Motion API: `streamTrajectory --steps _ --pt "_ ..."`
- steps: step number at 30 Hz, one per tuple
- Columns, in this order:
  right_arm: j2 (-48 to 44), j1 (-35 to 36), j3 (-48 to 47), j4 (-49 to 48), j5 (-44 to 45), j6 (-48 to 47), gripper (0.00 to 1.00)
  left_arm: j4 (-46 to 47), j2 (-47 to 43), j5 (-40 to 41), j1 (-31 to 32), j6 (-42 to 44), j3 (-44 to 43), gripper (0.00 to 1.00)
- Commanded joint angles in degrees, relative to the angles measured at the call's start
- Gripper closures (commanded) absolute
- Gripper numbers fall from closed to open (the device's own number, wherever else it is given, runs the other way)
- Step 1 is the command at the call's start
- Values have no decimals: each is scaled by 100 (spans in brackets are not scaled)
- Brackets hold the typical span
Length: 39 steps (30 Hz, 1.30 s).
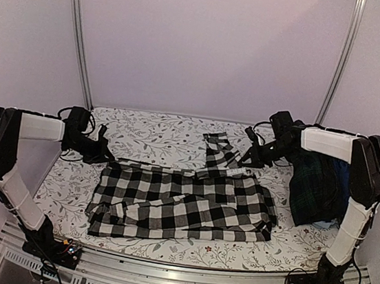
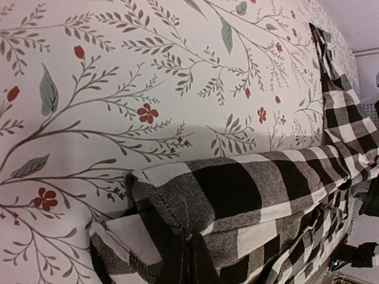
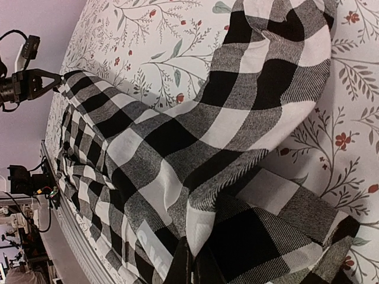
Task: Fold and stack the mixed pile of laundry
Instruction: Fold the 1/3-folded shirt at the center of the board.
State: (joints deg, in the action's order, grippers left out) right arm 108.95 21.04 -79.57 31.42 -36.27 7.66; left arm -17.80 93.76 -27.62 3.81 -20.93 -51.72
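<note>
A black-and-white checked shirt lies spread across the middle of the floral covering, one sleeve reaching toward the back. My left gripper is shut on the shirt's far left corner. My right gripper is shut on the shirt's far right corner. Both hold the cloth slightly raised along its far edge. A dark green-navy plaid garment sits heaped at the right edge under my right arm, with a light blue piece showing at its foot.
The floral-printed covering spans the table. Metal frame posts stand at the back corners against white walls. An aluminium rail runs along the near edge between the arm bases.
</note>
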Motion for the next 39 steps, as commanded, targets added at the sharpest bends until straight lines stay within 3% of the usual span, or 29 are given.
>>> streamTrajectory --steps 1,12,25,39 --pt "-583 108 613 -186 78 22 100 -288 -297 243 49 -86 211 100" --pt "-1060 191 1437 -322 95 172 100 -787 -569 304 169 -78 314 100" --pt "-543 234 2064 -608 338 166 100 -942 -194 800 530 -130 580 100" --pt "-668 119 1386 -7 818 50 100 -1311 -748 613 613 -212 467 100"
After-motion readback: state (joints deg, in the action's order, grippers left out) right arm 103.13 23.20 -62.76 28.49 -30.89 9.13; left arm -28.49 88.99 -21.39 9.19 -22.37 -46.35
